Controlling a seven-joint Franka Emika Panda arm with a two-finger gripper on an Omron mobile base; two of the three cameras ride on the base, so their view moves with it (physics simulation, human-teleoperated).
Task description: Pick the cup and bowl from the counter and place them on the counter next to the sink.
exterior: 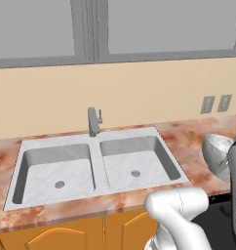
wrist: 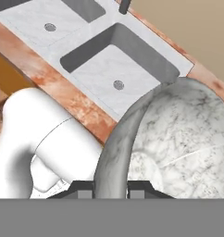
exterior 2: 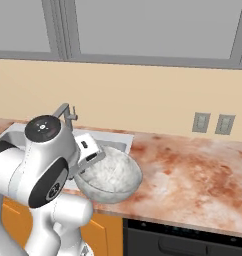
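The bowl, silver-grey with a pale marbled inside, hangs tilted in the air just right of the sink, above the counter. My gripper is shut on its rim, one fingertip outside the wall and the other inside. In the left base view the bowl shows at the right edge, beside my arm. In the right base view the gripper meets the bowl at its left rim. The cup is out of view.
The sink's two basins lie left of the bowl, with the grey tap behind the divider. Two wall outlets sit above the counter at right. A dark oven front lies below the counter's edge. Orange cabinets run under the sink.
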